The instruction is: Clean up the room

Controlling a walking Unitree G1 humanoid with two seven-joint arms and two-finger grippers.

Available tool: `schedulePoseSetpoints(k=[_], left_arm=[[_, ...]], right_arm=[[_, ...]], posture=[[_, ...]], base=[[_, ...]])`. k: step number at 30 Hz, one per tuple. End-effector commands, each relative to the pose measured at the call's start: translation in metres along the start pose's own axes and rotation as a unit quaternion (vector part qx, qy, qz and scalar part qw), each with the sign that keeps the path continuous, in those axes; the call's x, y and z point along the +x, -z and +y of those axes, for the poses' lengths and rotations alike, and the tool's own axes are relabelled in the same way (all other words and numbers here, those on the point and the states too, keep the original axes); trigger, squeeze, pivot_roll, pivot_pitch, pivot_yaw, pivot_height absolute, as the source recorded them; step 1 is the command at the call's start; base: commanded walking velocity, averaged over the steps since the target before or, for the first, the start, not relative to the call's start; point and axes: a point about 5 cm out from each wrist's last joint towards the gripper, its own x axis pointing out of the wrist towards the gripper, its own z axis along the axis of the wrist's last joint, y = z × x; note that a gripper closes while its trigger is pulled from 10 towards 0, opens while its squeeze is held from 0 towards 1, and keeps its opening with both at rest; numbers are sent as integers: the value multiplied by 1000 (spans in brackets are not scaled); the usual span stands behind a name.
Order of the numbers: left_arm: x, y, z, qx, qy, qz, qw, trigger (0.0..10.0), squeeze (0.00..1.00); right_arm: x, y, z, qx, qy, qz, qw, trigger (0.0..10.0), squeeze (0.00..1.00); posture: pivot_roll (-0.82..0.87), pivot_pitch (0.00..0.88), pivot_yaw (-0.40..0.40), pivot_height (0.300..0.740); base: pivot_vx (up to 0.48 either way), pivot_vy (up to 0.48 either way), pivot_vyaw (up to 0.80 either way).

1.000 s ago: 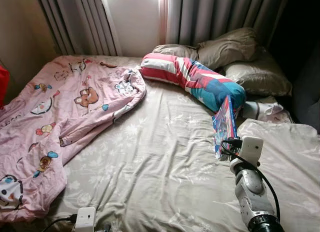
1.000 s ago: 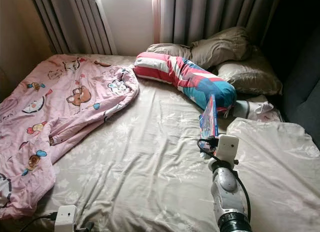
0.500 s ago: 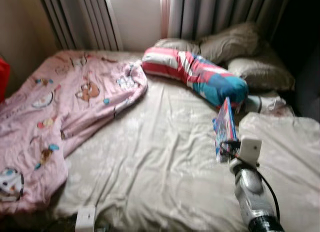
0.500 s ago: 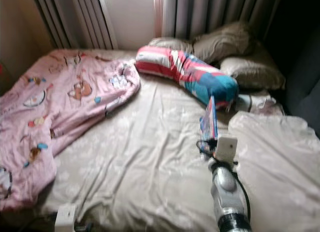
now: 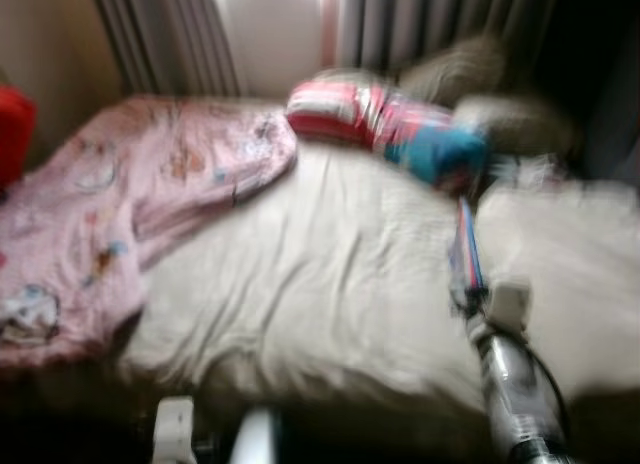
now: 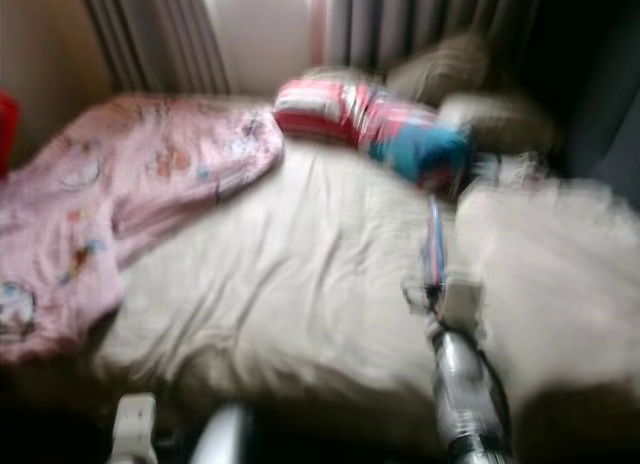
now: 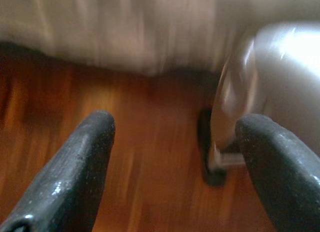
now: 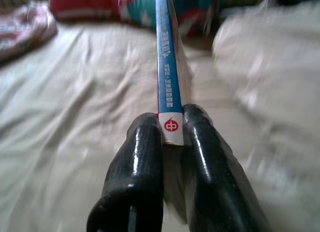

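book [image 8: 166, 62]: glossy paper | bedsheet [image 5: 330, 274]: matt creased cloth | floor [image 7: 145, 157]: glossy wood

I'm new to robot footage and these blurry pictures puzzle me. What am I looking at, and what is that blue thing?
This is a humanoid robot tidying a bedroom. Two pictures come from cameras in its head, looking down at a bed; they are blurred. On the bed lie a pink cartoon blanket, a striped bolster pillow and grey pillows. The other two pictures come from cameras on its wrists. The right gripper, two black fingers, is pinching a thin blue book by its spine, held up over the sheet. The left gripper hangs open above a wooden floor, holding nothing.
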Motion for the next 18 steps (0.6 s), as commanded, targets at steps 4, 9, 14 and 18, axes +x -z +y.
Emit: schedulePoseSetpoints(k=[4,9,14,18], left_arm=[[4,-22,4,15,-6,-31,999,10000,0],[4,-21,3,12,-5,-32,999,10000,0],[3,-17,5,11,-3,-28,1000,10000,0],[3,-17,6,10,-3,-26,1000,10000,0]], right_arm=[[5,-12,15,-1,-39,-23,999,10000,0],[6,-14,17,5,-46,-31,998,10000,0],[6,-15,17,6,-45,-33,998,10000,0],[6,-14,15,6,-43,-32,999,10000,0]], posture=[[-21,0,9,628],[-20,0,10,628],[-22,0,11,628],[-22,0,11,628]], base=[[0,0,0],[0,0,0],[0,0,0],[0,0,0]])
